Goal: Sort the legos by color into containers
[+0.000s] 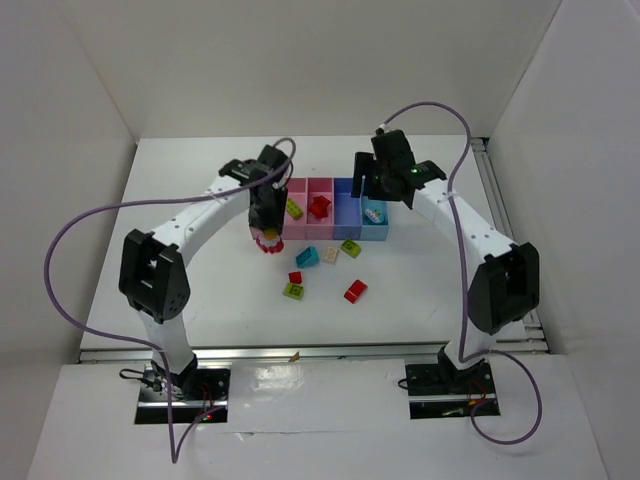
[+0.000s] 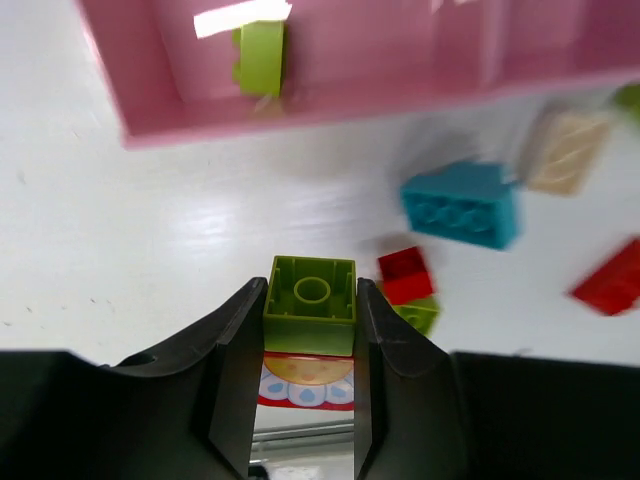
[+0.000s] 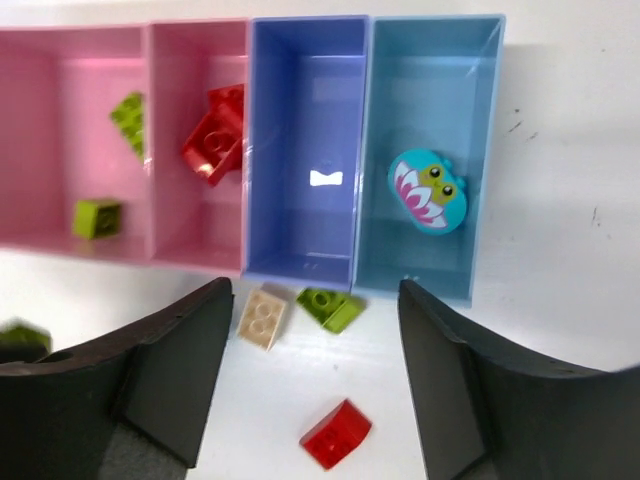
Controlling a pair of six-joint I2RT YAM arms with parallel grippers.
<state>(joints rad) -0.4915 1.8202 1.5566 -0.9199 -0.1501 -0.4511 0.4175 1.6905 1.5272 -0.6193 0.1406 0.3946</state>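
My left gripper (image 1: pixel 266 236) (image 2: pixel 311 292) is shut on a lime green brick (image 2: pixel 311 305) that has a round red-white piece (image 2: pixel 305 385) stuck to it. It holds them just in front of the wide pink bin (image 1: pixel 297 184) (image 2: pixel 150 100). That bin holds lime bricks (image 3: pixel 98 217). The narrow pink bin (image 3: pixel 200 225) holds red bricks (image 3: pixel 215 135). The blue bin (image 3: pixel 305 120) holds nothing. The cyan bin (image 3: pixel 440 90) holds a round cyan piece (image 3: pixel 427 190). My right gripper (image 1: pixel 372 190) (image 3: pixel 315 330) is open and empty above the bins.
Loose bricks lie in front of the bins: cyan (image 1: pixel 307 256), cream (image 1: pixel 330 255), lime (image 1: pixel 351 247), a small red one (image 1: pixel 295 277) next to a lime one (image 1: pixel 294 291), and a red one (image 1: pixel 355 291). White walls enclose the table on three sides.
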